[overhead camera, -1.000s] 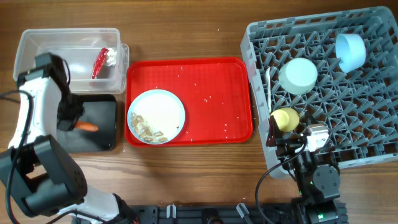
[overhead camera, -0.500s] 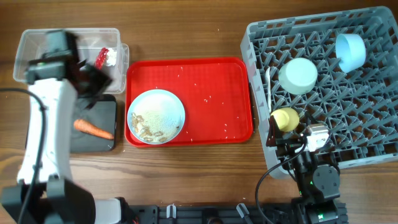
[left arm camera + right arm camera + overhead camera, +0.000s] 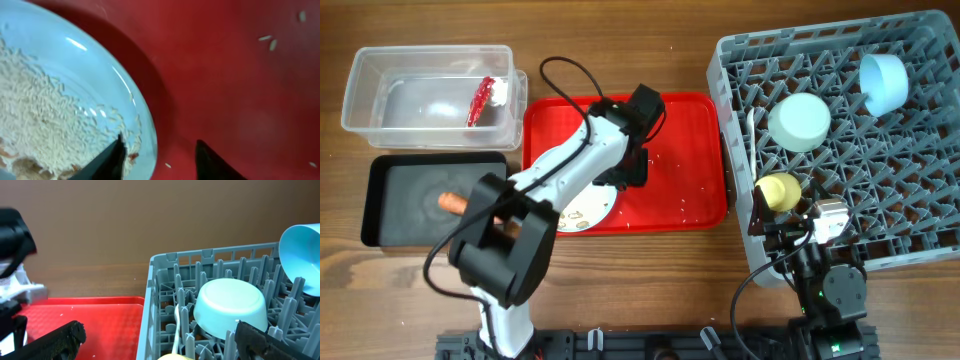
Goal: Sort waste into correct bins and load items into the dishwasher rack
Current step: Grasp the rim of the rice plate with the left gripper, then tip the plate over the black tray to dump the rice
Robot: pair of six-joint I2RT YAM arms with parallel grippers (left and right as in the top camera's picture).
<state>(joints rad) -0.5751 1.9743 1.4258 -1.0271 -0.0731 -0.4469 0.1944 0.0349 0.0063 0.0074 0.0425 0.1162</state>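
My left gripper (image 3: 632,172) is low over the red tray, at the right rim of the light blue plate (image 3: 585,212). In the left wrist view the gripper (image 3: 159,161) is open: one finger is over the plate (image 3: 75,65) with its rice-like scraps (image 3: 45,115), the other over the red tray. The carrot (image 3: 451,202) lies in the black tray (image 3: 390,215). The red wrapper (image 3: 480,100) and white tissue (image 3: 501,91) lie in the clear tub (image 3: 380,70). My right gripper (image 3: 160,345) is open and empty at the rack's front left corner.
The grey rack (image 3: 920,230) holds an upturned green bowl (image 3: 798,122), a blue bowl (image 3: 883,82), a yellow cup (image 3: 780,190) and a white spoon (image 3: 177,325). The red tray (image 3: 680,130) carries scattered crumbs. My left arm lies across the tray and plate.
My left arm has swung from the black tray and clear tub over to the red tray, down to the plate's rim. The carrot stays in the black tray. The right arm has not moved.
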